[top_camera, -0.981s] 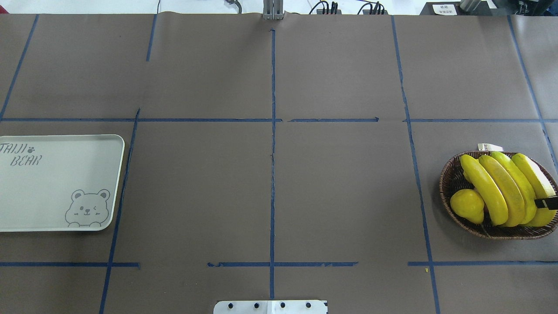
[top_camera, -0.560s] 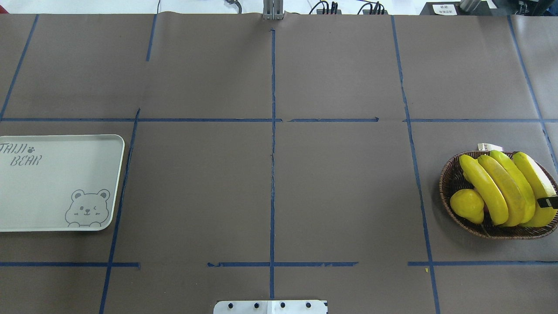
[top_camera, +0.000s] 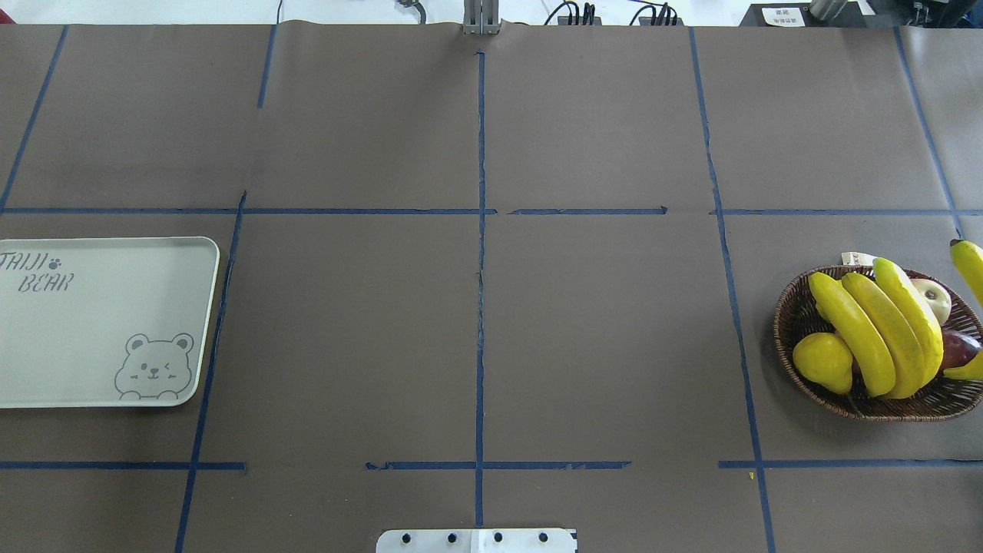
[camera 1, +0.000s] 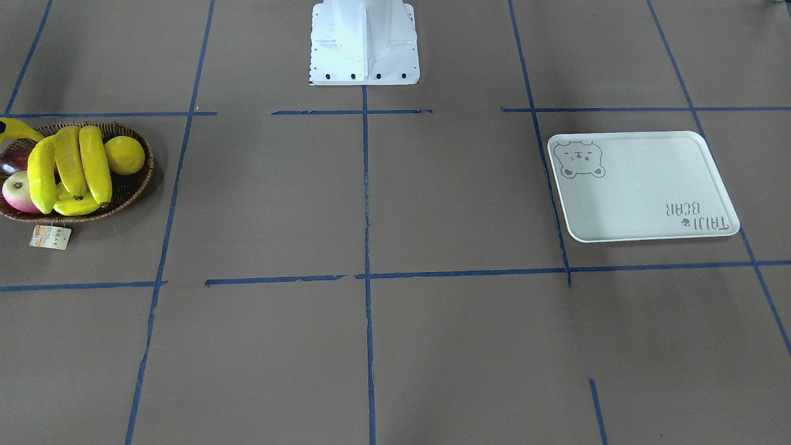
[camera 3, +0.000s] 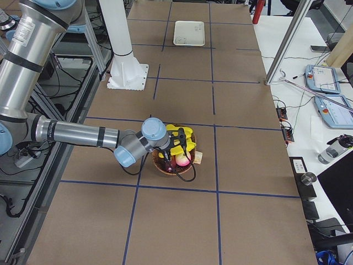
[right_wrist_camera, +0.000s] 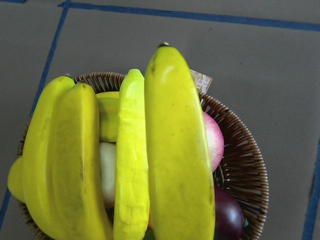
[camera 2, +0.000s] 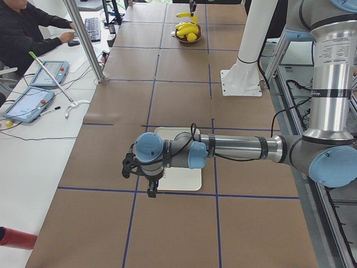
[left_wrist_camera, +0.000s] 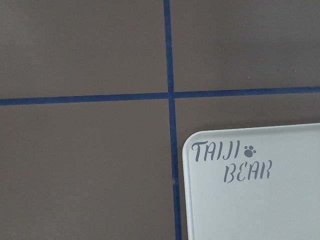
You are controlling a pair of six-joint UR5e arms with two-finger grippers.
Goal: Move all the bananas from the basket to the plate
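Note:
Three bananas (top_camera: 875, 330) lie side by side in the brown wicker basket (top_camera: 791, 322) at the table's right. One more banana (top_camera: 969, 265) hangs above the basket's far right rim, cut by the view's edge. The right wrist view looks down on the basket (right_wrist_camera: 240, 150), with several bananas and the other fruit. In the exterior right view my right gripper (camera 3: 167, 150) sits over the fruit; it grips a banana. The plate (top_camera: 100, 322) lies bare at the left. My left gripper (camera 2: 150, 187) hovers by the plate (camera 2: 189, 178); it is open.
A lemon (top_camera: 823, 361), a pale apple (top_camera: 933, 296) and a dark purple fruit (top_camera: 956, 346) share the basket. A paper tag (camera 1: 49, 237) lies beside the basket (camera 1: 139, 179). The robot's white base (camera 1: 364, 43) stands mid-table. A person sits at a side desk (camera 2: 25, 33).
The rightmost banana has risen out of the basket toward the view's right edge, uncovering the apple and the purple fruit. The black fingertip seen on it earlier has left the overhead view.

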